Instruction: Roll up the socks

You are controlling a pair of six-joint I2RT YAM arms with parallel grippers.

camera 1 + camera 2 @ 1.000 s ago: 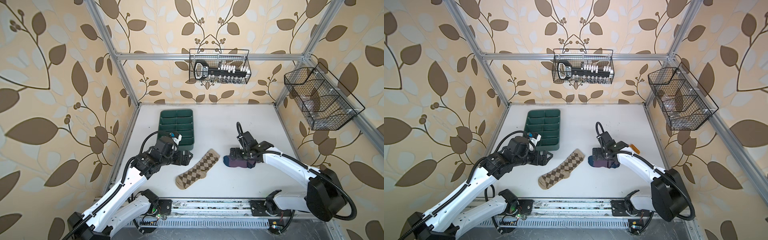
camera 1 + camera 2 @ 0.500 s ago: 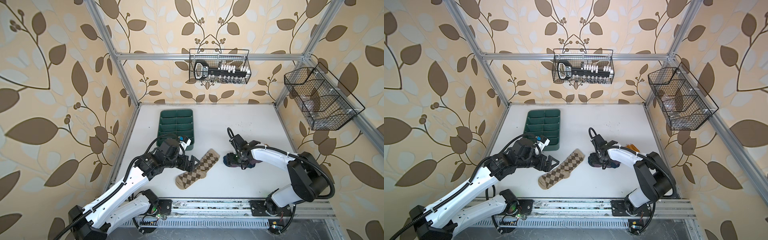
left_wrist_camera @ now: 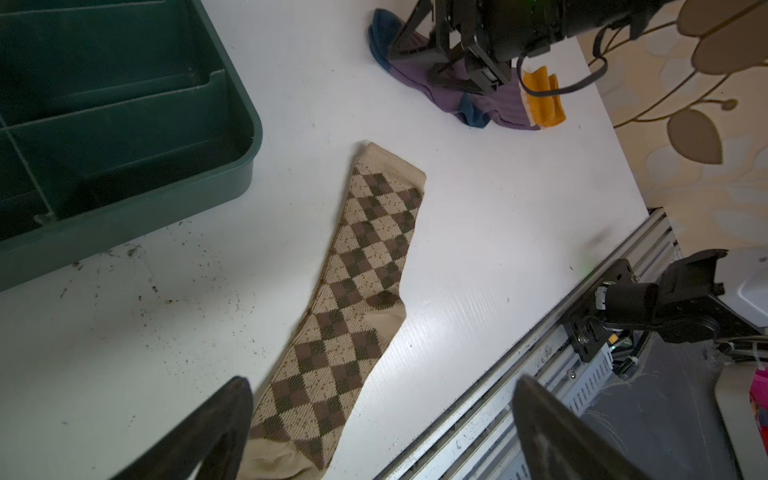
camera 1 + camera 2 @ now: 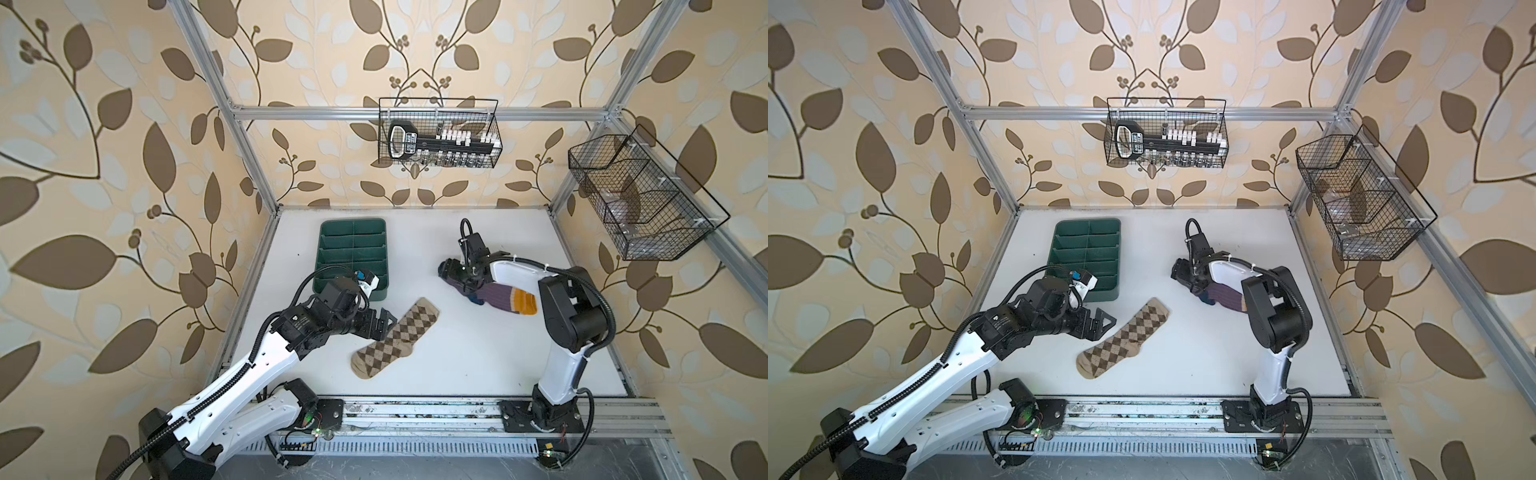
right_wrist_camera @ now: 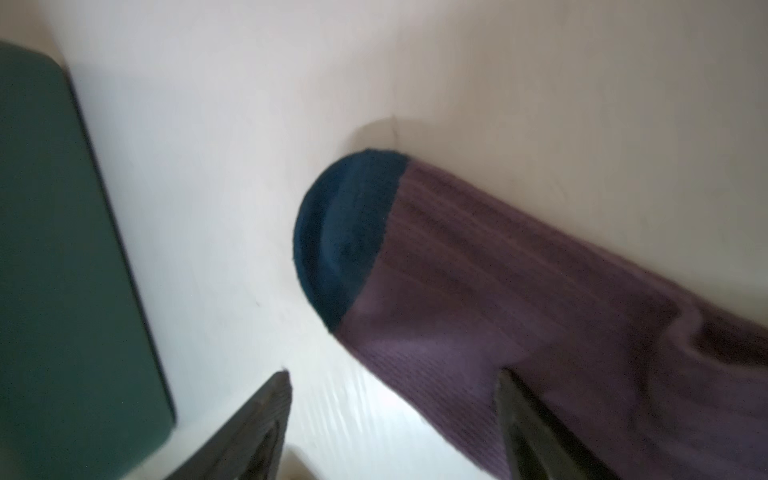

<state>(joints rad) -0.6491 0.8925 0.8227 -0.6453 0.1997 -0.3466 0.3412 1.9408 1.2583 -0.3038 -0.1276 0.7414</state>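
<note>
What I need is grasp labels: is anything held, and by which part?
Nothing is held: left end effector open near the argyle sock, right end effector open over the purple sock.

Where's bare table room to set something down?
Bare: the far patch right of the green tray, behind the purple sock; the near patch between argyle sock and right arm. Crowded: between tray, left gripper and argyle sock.

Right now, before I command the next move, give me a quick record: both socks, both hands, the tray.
tan argyle fabric sock: flat, unrolled, lying diagonally
purple fabric sock, orange cuff, navy toe: unrolled, right of the tan one, apart
left hand: open, beside tan sock
right hand: open, over purple sock's foot
dark green plastic divided tray: back left, no sock inside
</note>
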